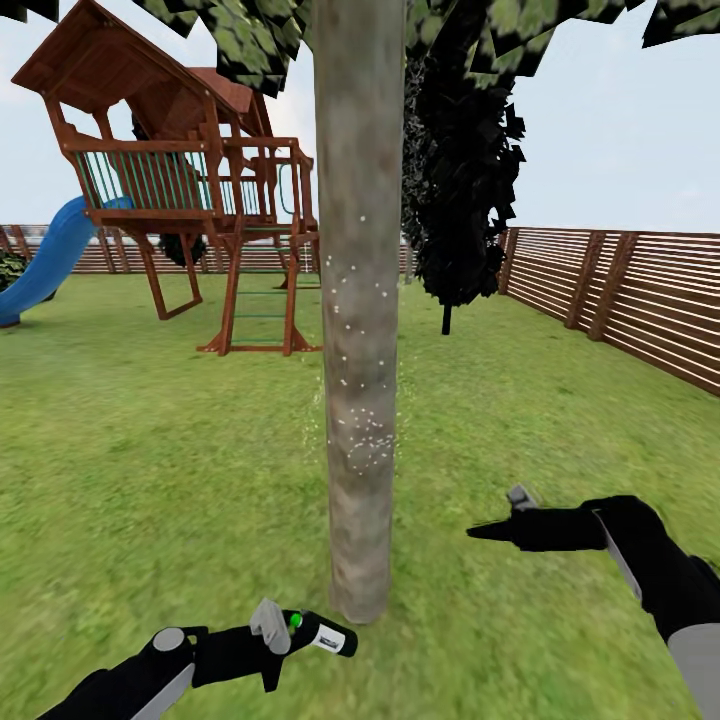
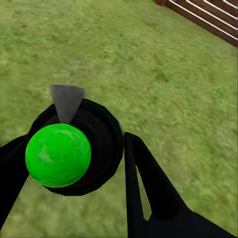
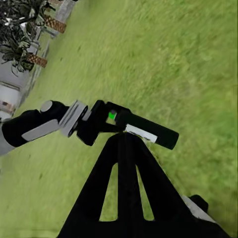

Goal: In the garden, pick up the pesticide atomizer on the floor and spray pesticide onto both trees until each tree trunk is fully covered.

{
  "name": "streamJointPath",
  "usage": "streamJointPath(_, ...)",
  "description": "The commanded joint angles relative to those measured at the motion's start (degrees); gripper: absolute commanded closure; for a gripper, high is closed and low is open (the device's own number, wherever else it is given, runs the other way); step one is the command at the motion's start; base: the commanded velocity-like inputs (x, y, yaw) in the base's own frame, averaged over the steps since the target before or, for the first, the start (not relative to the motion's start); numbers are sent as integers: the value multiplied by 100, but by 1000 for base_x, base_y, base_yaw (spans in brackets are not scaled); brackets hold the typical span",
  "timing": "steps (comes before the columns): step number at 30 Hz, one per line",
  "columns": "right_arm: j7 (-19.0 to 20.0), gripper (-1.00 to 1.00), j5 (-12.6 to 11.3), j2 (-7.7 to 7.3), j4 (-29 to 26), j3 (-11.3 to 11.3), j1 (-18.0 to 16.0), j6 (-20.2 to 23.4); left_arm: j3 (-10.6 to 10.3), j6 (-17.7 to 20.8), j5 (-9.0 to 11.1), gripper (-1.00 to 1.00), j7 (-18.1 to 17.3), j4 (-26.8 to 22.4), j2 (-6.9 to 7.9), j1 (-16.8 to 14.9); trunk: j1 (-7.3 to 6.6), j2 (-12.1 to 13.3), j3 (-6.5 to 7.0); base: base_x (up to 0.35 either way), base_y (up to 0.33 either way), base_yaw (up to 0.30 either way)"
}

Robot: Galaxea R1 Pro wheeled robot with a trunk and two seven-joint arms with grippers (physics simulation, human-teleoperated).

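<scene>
Two grippers low by thick grey-brown tree trunk [image 1: 360, 330], white pesticide specks [image 1: 362, 430] on its mid section
L gripper [image 1: 285, 640] clamped on small black bottle-shaped pesticide atomizer [image 1: 322, 633] w/ white mark, just beside trunk base over green grass lawn [image 1: 150, 480]; R gripper [image 1: 490, 532] fingers together, holding nothing, well apart from trunk. Brown slat fence [image 1: 620, 290] and wooden playhouse [image 1: 190, 180] w/ blue slide [image 1: 45, 260] behind

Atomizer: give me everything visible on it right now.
The pesticide atomizer is a small black bottle-shaped sprayer with a white mark on its side and a green ball at one end. It is held off the grass in the left pincer, lying roughly level, its far end towards the base of the tree trunk. White specks dot that trunk.
</scene>
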Motion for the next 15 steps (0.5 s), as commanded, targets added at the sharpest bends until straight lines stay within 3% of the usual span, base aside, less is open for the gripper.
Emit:
streamJointPath(1,21,100,-1,41,-1,135,-9,60,-34,-108,25,100,7,2,10,-13,4,-14,-14,0,0,0)
streamJointPath(5,-103,100,39,380,0,465,-13,60,-42,-267,14,100,5,-4,19,-7,4,-14,-14,0,0,0)
streamJointPath(7,-284,100,45,523,0,513,-12,60,-44,-275,14,100,5,-6,19,-7,4,-14,-14,0,0,0)
streamJointPath(15,-406,100,47,804,0,545,-11,60,-63,-285,3,100,5,2,-4,-6,4,-14,-14,0,0,0)
